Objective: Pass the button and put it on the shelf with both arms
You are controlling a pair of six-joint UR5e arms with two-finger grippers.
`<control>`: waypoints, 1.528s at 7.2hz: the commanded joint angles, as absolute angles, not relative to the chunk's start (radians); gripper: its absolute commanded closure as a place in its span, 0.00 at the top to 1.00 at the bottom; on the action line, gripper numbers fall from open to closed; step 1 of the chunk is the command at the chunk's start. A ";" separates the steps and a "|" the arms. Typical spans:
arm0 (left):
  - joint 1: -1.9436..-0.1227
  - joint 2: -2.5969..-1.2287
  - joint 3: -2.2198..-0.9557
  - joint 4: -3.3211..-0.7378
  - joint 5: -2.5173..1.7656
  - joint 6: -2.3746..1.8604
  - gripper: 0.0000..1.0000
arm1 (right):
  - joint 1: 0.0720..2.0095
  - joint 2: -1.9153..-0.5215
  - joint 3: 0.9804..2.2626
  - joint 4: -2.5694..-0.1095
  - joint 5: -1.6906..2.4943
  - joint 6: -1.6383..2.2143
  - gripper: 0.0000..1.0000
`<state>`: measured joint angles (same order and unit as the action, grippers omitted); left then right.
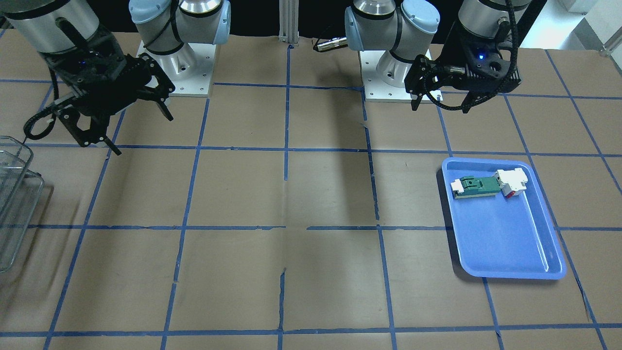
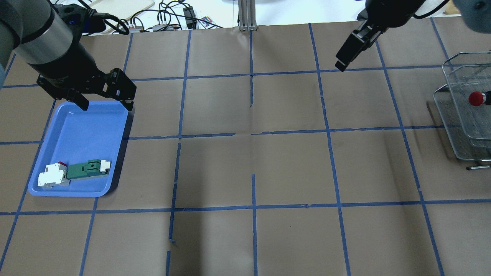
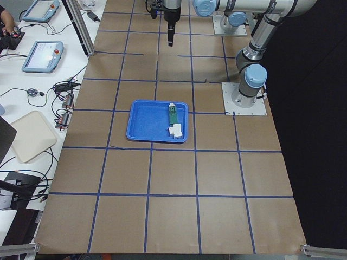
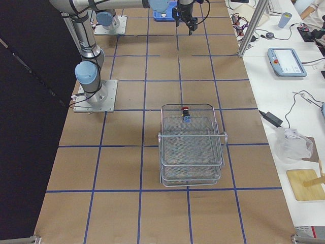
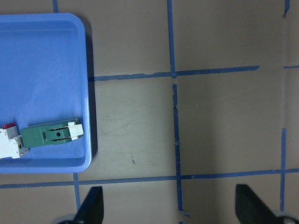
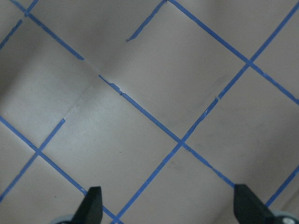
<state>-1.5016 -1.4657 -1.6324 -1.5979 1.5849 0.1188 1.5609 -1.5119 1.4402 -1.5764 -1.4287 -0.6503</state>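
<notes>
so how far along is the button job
Looks done: the button lies inside the wire shelf. In hand: nothing, since the left tool and right tool are both open and empty. Left to do: nothing that I can see.

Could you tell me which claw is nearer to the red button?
Right. The right claw hangs above the table, apart from the button in the shelf; the left claw hangs over bare table beside the blue tray at the opposite end.
</notes>
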 commanded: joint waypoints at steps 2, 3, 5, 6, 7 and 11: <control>-1.464 -1.456 -1.631 -1.603 1.586 0.120 1.00 | 1.574 -1.508 1.460 -1.566 -1.567 -0.245 1.00; -1.456 -1.456 -1.634 -1.603 1.588 0.120 1.00 | 1.574 -1.512 1.486 -1.559 -1.568 -0.182 1.00; -1.462 -1.451 -1.646 -1.601 1.583 0.120 1.00 | 1.554 -1.513 1.479 -1.563 -1.568 -0.155 1.00; -1.462 -1.451 -1.646 -1.601 1.583 0.120 1.00 | 1.554 -1.514 1.471 -1.563 -1.563 -0.153 1.00; -1.462 -1.451 -1.646 -1.600 1.583 0.120 1.00 | 1.549 -1.514 1.473 -1.562 -1.565 -0.153 1.00; -1.462 -1.451 -1.649 -1.598 1.583 0.120 1.00 | 1.548 -1.517 1.470 -1.563 -1.566 -0.155 1.00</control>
<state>-1.4619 -1.4512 -1.6489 -1.5995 1.5837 0.1196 1.5480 -1.5167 1.4700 -1.5619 -1.5656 -0.1544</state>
